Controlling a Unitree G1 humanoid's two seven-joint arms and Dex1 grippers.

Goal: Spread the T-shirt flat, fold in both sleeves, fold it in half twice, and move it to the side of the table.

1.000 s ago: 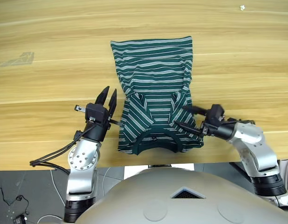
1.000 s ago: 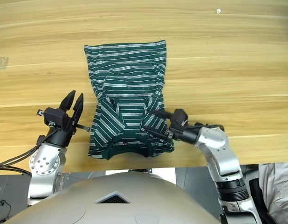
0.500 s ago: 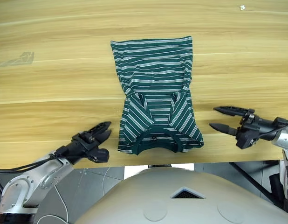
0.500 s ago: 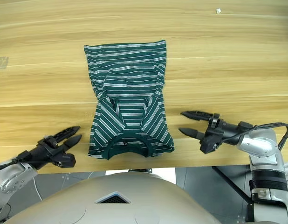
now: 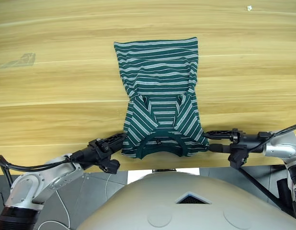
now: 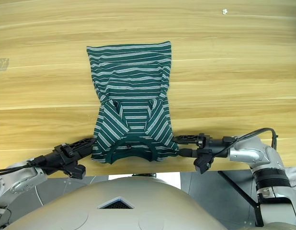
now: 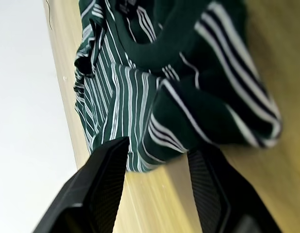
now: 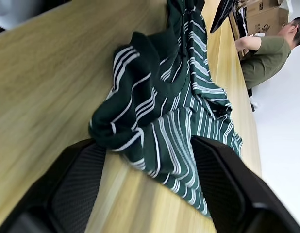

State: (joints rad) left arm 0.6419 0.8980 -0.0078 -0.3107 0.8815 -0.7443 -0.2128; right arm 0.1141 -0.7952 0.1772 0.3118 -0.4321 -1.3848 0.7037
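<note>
From the head camera, the T-shirt lay on the tabletop between my left gripper and right gripper. Half a second before, both had been farther out. In each wrist view, the gripper was spread, straddling a shoulder corner. I judged the cloth soft and limp, best pinched at those corners.

A dark green T-shirt with white stripes lies on the wooden table, both sleeves folded in over its front and its collar toward the near edge (the hem points away from the robot). The left gripper lies low at the shirt's near left corner, and the right gripper, its two fingers apart, points at the near right corner. A small white scrap sits far off to the right.
</note>
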